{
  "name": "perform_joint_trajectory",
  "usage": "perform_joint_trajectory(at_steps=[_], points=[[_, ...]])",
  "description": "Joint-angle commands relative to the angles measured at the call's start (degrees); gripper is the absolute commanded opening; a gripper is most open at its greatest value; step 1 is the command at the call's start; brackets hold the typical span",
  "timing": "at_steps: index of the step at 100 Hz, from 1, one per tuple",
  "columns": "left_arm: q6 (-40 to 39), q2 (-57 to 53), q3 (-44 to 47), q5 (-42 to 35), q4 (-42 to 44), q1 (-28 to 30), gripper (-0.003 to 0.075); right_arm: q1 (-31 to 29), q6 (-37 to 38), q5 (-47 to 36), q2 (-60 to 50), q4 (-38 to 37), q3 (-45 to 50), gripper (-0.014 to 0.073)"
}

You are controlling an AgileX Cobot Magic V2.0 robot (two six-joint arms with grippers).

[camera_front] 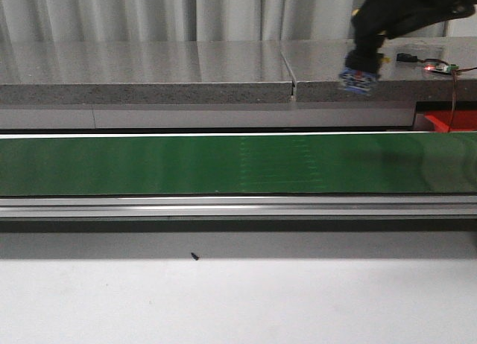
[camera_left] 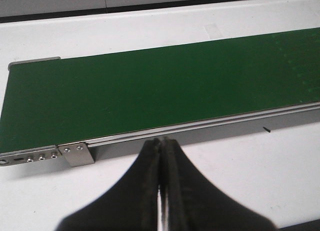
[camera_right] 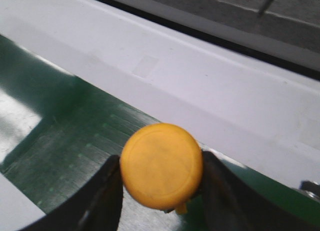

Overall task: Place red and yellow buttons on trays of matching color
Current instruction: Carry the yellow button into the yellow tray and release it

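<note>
Yellow button (camera_right: pixel 161 165) unmarked, in right hand (camera_right: pixel 160 191)

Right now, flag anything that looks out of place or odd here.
Only a small dark speck on the white table in front of the green conveyor belt, likely stray debris. The right gripper holds the yellow button squarely.

right arm (camera_front: pixel 406 13): black, glossy casing, blue-and-white block at wrist end | left gripper (camera_left: pixel 163 146): matte black fingers, broad at base, tapering to narrow tips | right gripper (camera_right: pixel 161 191): black curved fingers (camera_right: pixel 102 198), smooth surface
</note>
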Motion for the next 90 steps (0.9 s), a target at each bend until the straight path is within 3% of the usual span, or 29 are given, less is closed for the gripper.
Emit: perform_joint_trajectory(at_steps=[1, 49, 75, 90], points=[[-0.5, 0.1, -1.4, -3.5, -1.0, -0.4, -0.0019, -4.2, 1.6, -1.8, -4.0, 2.3, 0.6, -0.0067], [-0.5, 0.1, -1.4, -3.5, -1.0, -0.4, -0.0019, -27.5, 7.3, -2.6, -11.0, 2.3, 3.8, -0.0067], [-0.5, 0.1, -1.4, -3.5, -1.0, -0.4, -0.0019, -35.8, 8.1, -9.1, -11.0, 2.1, 6.0, -0.0067], [-0.5, 0.1, -1.4, -3.5, -1.0, -0.4, -0.0019, -37.7, 9.7, -11.9, -11.0, 2.1, 9.1, -0.0067]])
